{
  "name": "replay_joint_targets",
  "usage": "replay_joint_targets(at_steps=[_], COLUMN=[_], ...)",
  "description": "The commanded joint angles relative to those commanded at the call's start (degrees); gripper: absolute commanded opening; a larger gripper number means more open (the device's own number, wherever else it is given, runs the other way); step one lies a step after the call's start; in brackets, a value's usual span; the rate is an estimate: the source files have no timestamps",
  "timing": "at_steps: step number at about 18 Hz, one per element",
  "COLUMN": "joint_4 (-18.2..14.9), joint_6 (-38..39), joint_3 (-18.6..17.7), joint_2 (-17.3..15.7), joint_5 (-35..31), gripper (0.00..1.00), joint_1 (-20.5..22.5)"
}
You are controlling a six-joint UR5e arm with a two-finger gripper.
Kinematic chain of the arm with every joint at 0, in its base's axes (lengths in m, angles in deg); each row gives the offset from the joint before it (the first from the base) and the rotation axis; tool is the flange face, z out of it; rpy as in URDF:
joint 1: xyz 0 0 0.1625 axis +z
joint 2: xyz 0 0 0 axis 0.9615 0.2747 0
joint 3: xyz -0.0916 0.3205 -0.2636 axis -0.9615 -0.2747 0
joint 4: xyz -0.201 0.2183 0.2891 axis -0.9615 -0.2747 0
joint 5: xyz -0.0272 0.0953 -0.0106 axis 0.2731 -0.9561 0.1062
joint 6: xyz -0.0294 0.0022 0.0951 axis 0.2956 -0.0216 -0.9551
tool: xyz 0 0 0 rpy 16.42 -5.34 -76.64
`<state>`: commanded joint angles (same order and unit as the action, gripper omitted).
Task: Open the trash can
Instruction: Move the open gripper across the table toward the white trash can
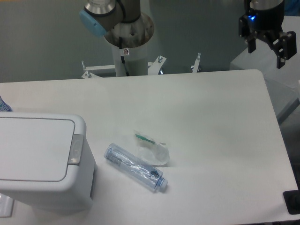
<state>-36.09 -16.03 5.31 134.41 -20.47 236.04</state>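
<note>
The hand (268, 48) hangs high over the counter's (211, 140) far right corner, fingers spread apart and holding nothing. The trash can (42, 164) sits well away at the near left edge, lid flat and shut. A good approach would probably press the grey tab (76, 150) squarely from above, passing clear of the bottle (135, 167) beside it.

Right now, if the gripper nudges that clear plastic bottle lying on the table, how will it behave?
The clear plastic bottle lies on its side, so it will probably roll or pivot rather than slide straight. It looks empty and thin-walled, so likely light and apt to dent under a squeeze. It sits against a crumpled clear wrapper, which would probably shift with it.
</note>
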Motion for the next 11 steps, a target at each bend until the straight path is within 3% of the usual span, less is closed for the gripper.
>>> replay_joint_targets(at_steps=[6, 11], joint_4=[0.0, 0.0], joint_6=[2.6, 23.9], joint_3=[-0.4, -1.1], joint_2=[0.0, 0.4], joint_5=[0.1, 3.1], gripper=[1.00, 1.00], joint_1=[-1.1, -5.0])
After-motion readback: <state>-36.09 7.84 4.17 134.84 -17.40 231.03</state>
